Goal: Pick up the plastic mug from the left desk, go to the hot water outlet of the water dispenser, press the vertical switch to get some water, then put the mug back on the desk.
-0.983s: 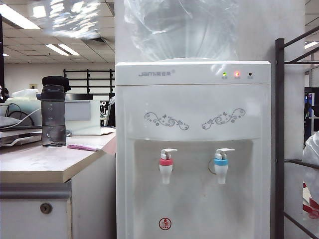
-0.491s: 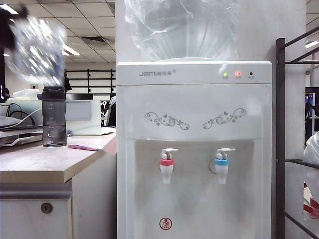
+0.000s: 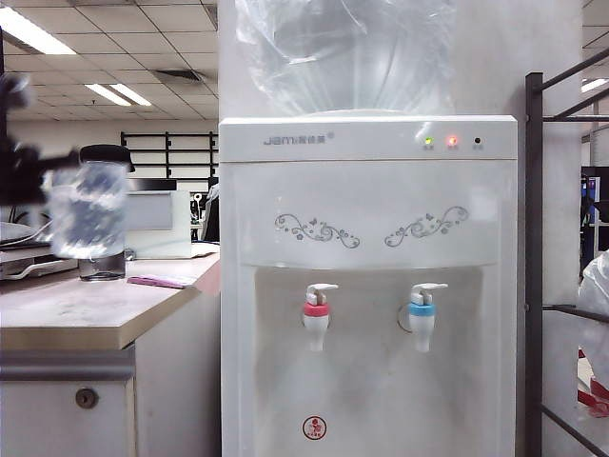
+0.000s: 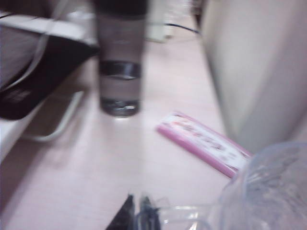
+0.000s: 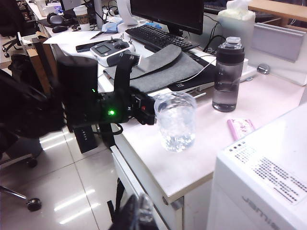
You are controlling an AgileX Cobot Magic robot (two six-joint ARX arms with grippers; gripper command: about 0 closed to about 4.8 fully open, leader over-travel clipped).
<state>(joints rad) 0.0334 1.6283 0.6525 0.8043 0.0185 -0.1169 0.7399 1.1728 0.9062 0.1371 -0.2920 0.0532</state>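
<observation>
The water dispenser (image 3: 371,190) fills the middle and right of the exterior view, and the surface (image 3: 67,319) is seen at the lower left. The plastic mug (image 3: 86,211) is held in the air at the left edge of that view, above the surface and in front of the dark flask (image 3: 107,155). It is pinched at its handle by the left hand (image 4: 137,213). The right hand (image 5: 136,211) is pressed together on nothing, higher than the left hand.

The lowering of the mug to the surface is judged to be the step in hand. The mug should be kept upright and lowered, clear of the flask, until it stands on the surface.
</observation>
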